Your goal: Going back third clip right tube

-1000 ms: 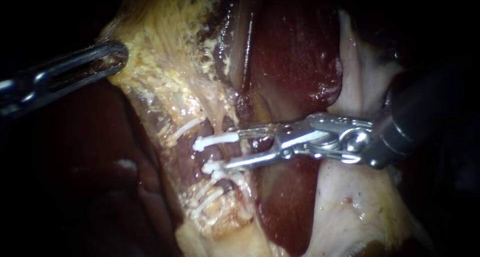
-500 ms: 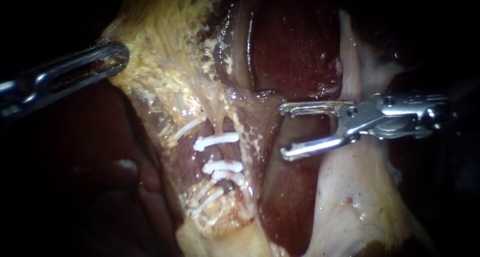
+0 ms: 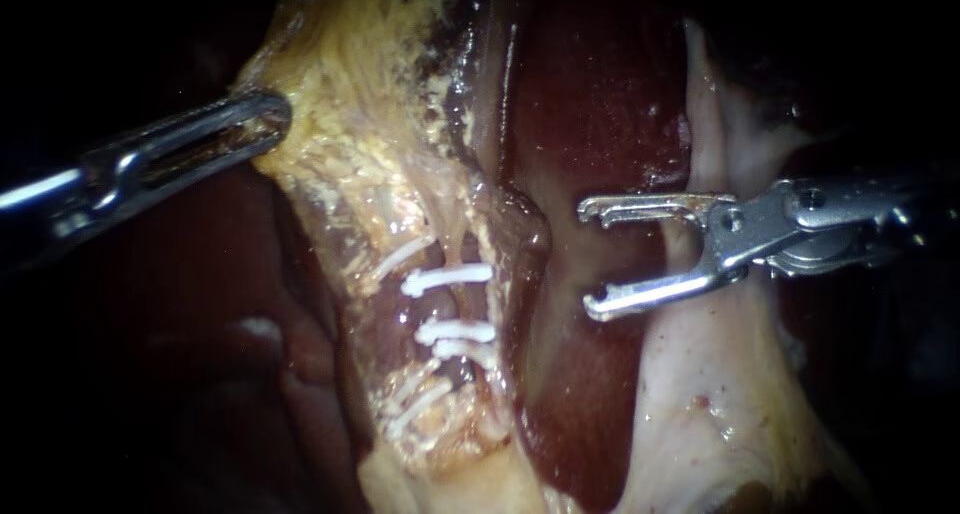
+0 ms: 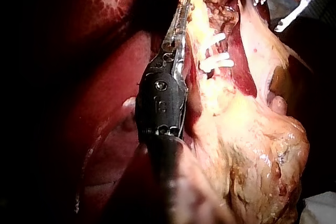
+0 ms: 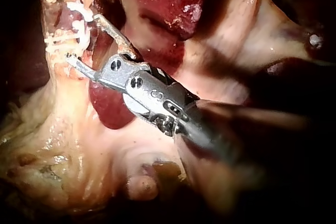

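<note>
Right instrument (image 3: pixel 590 260) is nearest the lens and comes in from 3 o'clock. Its hand is apart and empty, both tips pointing to 9 o'clock. It sits just off the dark fold (image 3: pixel 528 236), well clear of the clips. Pale tissue (image 3: pixel 700 394) lies under it toward 5 o'clock.

Left instrument (image 3: pixel 268 119) comes in from 9 o'clock, tip at 10 o'clock. Its hand is together on the edge of the fatty tissue (image 3: pixel 350 94) and looks clamped, holding it taut. The bite itself is hard to see; the left wrist view only shows the hand lying flat along that edge.

Right tube (image 3: pixel 448 304) is at centre, running 12 to 6, between the fatty tissue and the fold. Three clips (image 3: pixel 447 277) cross it: one upper, and two lower ones touching or nearly so. More white clips lie slanted at 10 and 7 o'clock of them, on the neighbouring strand.

Liver (image 3: pixel 590 104) is farthest, dark red, at 12 to 1 o'clock.

Judgement: the clips are on, the step is the pull-back toward 3 o'clock, and it is mostly done.

Risks:
- The spread tips could hook the fold or the pale tissue if the hand drifts toward 9 or dips, which would tug the tube and strain the clips.
- The shaft runs into the dark at 3 o'clock, so it could rub there unseen.
- If the left hand slips or overpulls, the fatty edge could tear and the tube go slack.
</note>
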`<control>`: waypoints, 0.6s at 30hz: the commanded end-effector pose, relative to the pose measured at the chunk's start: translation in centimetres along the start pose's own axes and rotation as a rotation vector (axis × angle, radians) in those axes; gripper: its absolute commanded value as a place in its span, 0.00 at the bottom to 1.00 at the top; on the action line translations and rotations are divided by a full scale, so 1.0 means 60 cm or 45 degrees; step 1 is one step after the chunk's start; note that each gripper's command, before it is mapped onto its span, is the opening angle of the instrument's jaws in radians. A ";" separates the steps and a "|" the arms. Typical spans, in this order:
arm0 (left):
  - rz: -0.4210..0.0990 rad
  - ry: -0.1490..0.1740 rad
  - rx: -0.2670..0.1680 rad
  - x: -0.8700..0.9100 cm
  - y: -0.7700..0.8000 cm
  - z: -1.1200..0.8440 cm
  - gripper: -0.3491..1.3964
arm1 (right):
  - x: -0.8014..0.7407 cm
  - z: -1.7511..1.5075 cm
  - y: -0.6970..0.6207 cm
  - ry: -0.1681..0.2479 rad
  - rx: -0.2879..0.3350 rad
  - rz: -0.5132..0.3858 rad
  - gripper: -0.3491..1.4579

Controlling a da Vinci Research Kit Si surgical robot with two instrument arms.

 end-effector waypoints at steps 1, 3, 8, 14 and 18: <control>0.001 0.002 0.013 0.0004 0.0000 0.0011 0.00 | -0.0002 0.0002 -0.0001 -0.002 0.001 -0.005 0.52; 0.004 0.013 0.017 0.0013 -0.0001 0.0035 0.00 | -0.0002 0.0003 -0.0001 -0.002 0.001 -0.020 0.52; 0.012 0.038 0.019 0.0037 -0.0005 0.0062 0.00 | -0.0002 0.0008 -0.0001 -0.002 0.000 -0.028 0.52; 0.013 0.041 0.018 0.0037 -0.0006 0.0058 0.00 | -0.0001 0.0008 -0.0001 -0.002 0.003 -0.035 0.52; 0.013 0.042 0.019 0.0037 -0.0005 0.0057 0.00 | -0.0002 0.0008 -0.0001 -0.002 0.003 -0.043 0.52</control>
